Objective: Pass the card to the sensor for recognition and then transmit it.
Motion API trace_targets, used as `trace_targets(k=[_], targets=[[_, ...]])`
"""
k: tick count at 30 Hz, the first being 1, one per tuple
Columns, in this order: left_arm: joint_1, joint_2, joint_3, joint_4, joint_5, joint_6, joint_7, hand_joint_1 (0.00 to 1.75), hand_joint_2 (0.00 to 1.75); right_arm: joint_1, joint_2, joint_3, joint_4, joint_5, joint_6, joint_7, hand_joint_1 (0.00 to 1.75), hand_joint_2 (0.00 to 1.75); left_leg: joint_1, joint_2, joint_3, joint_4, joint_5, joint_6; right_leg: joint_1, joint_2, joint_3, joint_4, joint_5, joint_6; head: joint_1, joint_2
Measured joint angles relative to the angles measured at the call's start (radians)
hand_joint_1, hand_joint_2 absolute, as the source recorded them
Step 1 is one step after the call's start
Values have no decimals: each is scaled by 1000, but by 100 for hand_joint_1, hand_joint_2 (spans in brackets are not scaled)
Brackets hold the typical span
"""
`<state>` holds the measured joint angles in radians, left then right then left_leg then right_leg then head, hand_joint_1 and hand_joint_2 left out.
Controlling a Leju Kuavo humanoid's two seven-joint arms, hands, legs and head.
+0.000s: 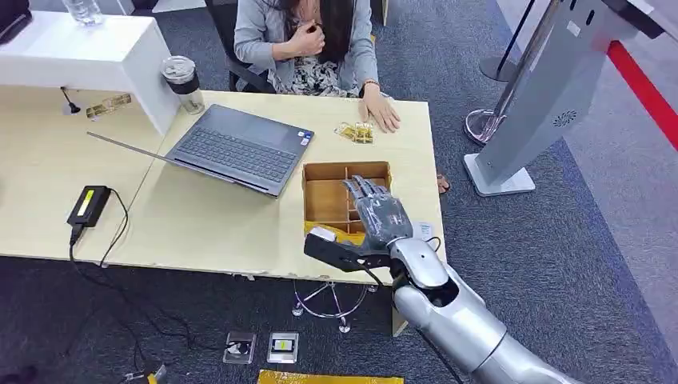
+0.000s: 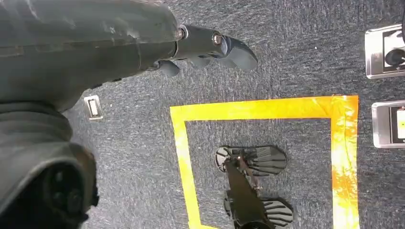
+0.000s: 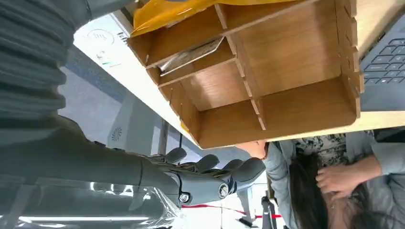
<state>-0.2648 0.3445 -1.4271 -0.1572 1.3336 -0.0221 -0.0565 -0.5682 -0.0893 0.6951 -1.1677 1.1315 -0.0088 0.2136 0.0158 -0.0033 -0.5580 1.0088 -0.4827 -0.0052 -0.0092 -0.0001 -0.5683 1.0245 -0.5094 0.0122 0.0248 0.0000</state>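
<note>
My right hand [image 1: 376, 214] hovers over the wooden divided box [image 1: 320, 172] at the near right corner of the table [image 1: 216, 220], fingers stretched forward and a little apart, thumb out to the left. It holds nothing that I can see. My left hand [image 2: 210, 47] hangs down by my side above the carpet, fingers stretched nearly straight with nothing in them.

I judge that I am at the very first step: reaching into the box for a card. In the right wrist view, a flat card [image 3: 191, 55] lies in one compartment, next to the one stuffed with yellow wrapping [image 3: 172, 12]; in the head view my own hand covers that spot.

The next move calls for lowering my fingers into that narrow compartment and getting a pinch on the card's edge without catching the partitions. After that I must carry it to the sensor; the white corded pad just right of the box looks the likely place, though I cannot be sure. A person [image 1: 312, 40] sits at the far side, one hand resting on the table.
</note>
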Motion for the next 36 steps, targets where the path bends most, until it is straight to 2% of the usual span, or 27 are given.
trace_targets(k=[4, 5, 6, 9, 10, 11, 12, 24, 25, 26, 27, 29, 30, 31, 32, 33, 36], targets=[[2, 0, 0, 0, 0, 0, 0, 0, 0, 0, 0, 2, 2, 2, 0, 0, 0, 175, 0, 0, 0, 0, 0, 0, 0, 0, 0, 0, 0, 0, 0, 0], [2, 0, 0, 0, 0, 0, 0, 0, 0, 0, 0, 3, 2, 2, 0, 0, 150, 175, 0, 0, 0, 0, 0, 0, 0, 0, 0, 0, 0, 0, 0, 0], [2, 0, 0, 0, 0, 0, 0, 0, 0, 0, 0, 3, 2, 1, 4, 0, 175, 175, 0, 0, 0, 0, 0, 0, 0, 0, 0, 0, 0, 0, 0, 0], [2, 0, 0, 0, 0, 0, 0, 0, 0, 0, 0, 5, 8, -6, 13, -6, 175, 175, 0, 0, 0, 0, 0, 0, 0, 0, 0, 0, 0, 0, 0, 0], [2, 0, 0, 0, 0, 0, 0, 0, 0, 0, 0, 5, 9, -6, 15, -7, 164, 175, 0, 0, 0, 0, 0, 0, 0, 0, 0, 0, 0, 0, 0, 0], [2, 0, 0, 0, 2, 1, 0, 0, 0, 0, 0, 5, 11, -6, 16, -7, 9, 175, 0, 0, 0, 0, 0, 0, 0, 0, 0, 0, 0, 0, 0, 0], [2, 0, 0, 0, 3, 2, 0, 0, 0, 0, 0, 5, 13, -6, 17, -7, 0, 175, 0, 0, 0, 0, 0, 0, 0, 0, 0, 0, 0, 0, 0, 0], [2, 0, 0, 0, 4, 4, 0, 0, 0, -1, 0, 6, 39, 0, 14, -16, 0, 175, 0, 0, 0, 0, 0, 0, 0, 0, 0, 0, 0, 0, 0, 0], [2, 0, 0, 0, 4, 5, 0, 0, 0, -1, 0, 6, 40, 0, 14, -16, 12, 175, 0, 0, 0, 0, 0, 0, 0, 0, 0, 0, 0, 0, 0, 0], [2, 0, 0, 0, 4, 4, 0, 0, 0, -1, 0, 6, 43, 0, 14, -16, 73, 175, 0, 0, 0, 0, 0, 0, 0, 0, 0, 0, 0, 0, 0, 0], [2, 0, 0, 0, 4, 4, 0, 0, 0, -1, 0, 7, 47, 1, 14, -18, 175, 175, 0, 0, 0, 0, 0, 0, 0, 0, 0, 0, 0, 0, 0, 0], [2, 0, 0, 0, 4, 5, 0, 0, 0, -1, 0, 9, 52, 5, 8, -30, 175, 175, 0, 0, 0, 0, 0, 0, 0, 0, 0, 0, 0, 0, 0, 0], [2, 0, 0, 0, 4, 5, 0, 0, 0, -2, 0, 11, 54, 7, 8, -34, 155, 175, 0, 0, 0, 0, 0, 0, 0, 0, 0, 0, 0, 0, 0, 0], [2, 0, 0, 0, 4, 5, 0, 0, 0, -3, 0, 13, 57, 8, 8, -38, 68, 175, 0, 0, 0, 0, 0, 0, 0, 0, 0, 0, 0, 0, 0, 0], [2, 0, 0, 0, 5, 5, 0, 0, 0, -5, -1, 15, 60, 8, 8, -39, 9, 175, 0, 0, 0, 0, 0, 0, 0, 0, 0, 0, 0, 0, 0, 0], [2, 0, 0, 0, 5, 5, 0, 0, 0, -6, -1, 16, 63, 9, 7, -40, 0, 175, 0, 0, 0, 0, 0, 0, 0, 0, 0, 0, 0, 0, 0, 0], [2, 0, 0, 0, 6, 5, 0, 0, 0, -11, -1, 16, 70, 12, -3, -40, 0, 175, 0, 0, 0, 0, 0, 0, 0, 0, 0, 0, 0, 0, 0, 0]])
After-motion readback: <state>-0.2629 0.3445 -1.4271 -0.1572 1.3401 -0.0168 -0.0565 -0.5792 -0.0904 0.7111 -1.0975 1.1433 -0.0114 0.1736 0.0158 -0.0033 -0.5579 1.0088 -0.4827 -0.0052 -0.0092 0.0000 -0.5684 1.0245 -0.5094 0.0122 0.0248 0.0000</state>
